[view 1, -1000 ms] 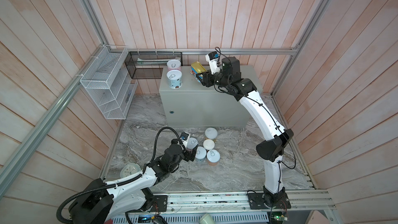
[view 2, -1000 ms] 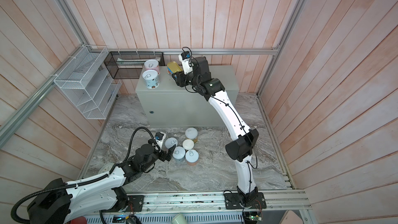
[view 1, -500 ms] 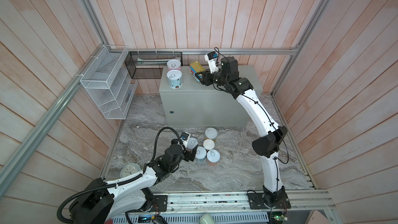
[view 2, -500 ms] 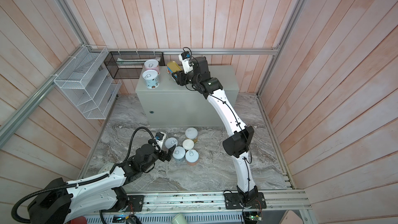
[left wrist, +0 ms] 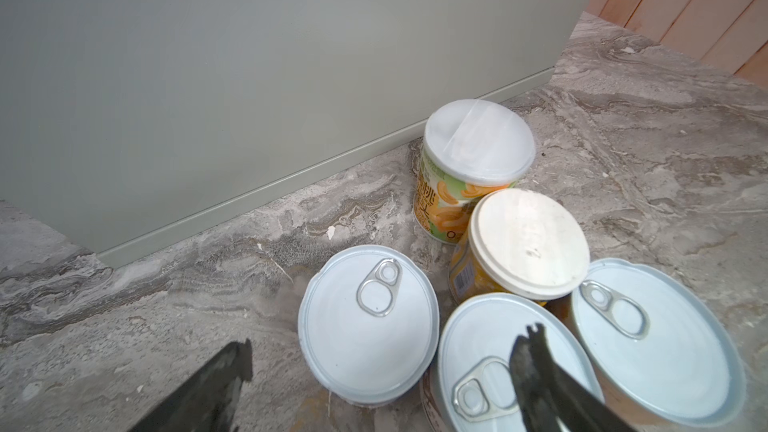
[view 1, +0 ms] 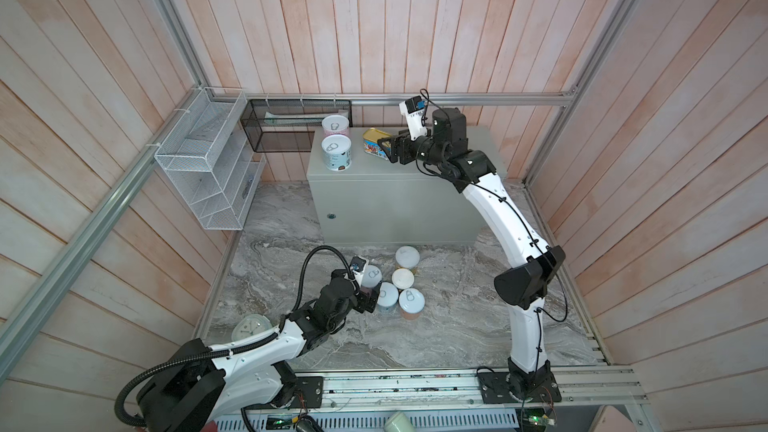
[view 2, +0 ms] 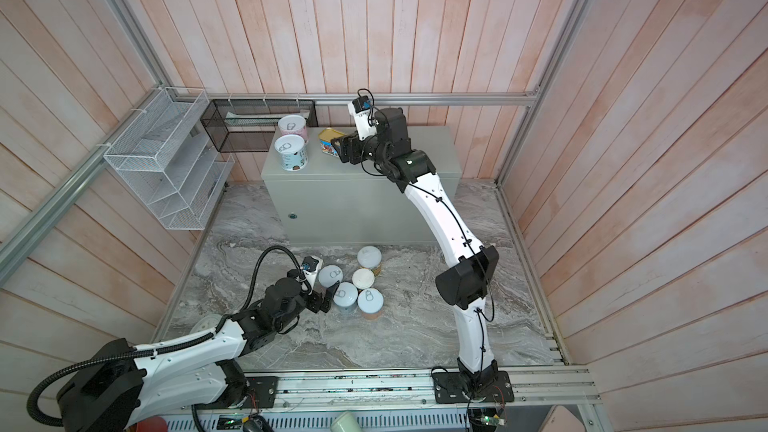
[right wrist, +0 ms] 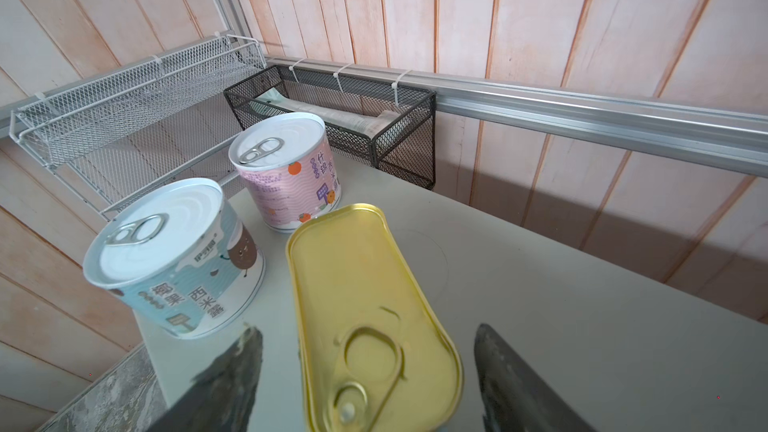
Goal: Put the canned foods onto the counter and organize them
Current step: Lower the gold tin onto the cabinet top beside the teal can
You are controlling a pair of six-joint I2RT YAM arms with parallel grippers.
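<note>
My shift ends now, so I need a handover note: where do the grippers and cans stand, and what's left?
Right gripper: open, fingers either side of the gold tin, not touching it.
Left gripper: open, empty, at the five cans on the marble floor.
Done: pink can, blue can and gold tin on the counter.
Left: the five cans, three pull-tab, two white-lidded.

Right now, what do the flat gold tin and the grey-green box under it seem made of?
The gold tin looks like lacquered metal: glossy, stamped lid with pull ring. The box is probably painted sheet metal: matte, smooth, crisp folded edges.
</note>
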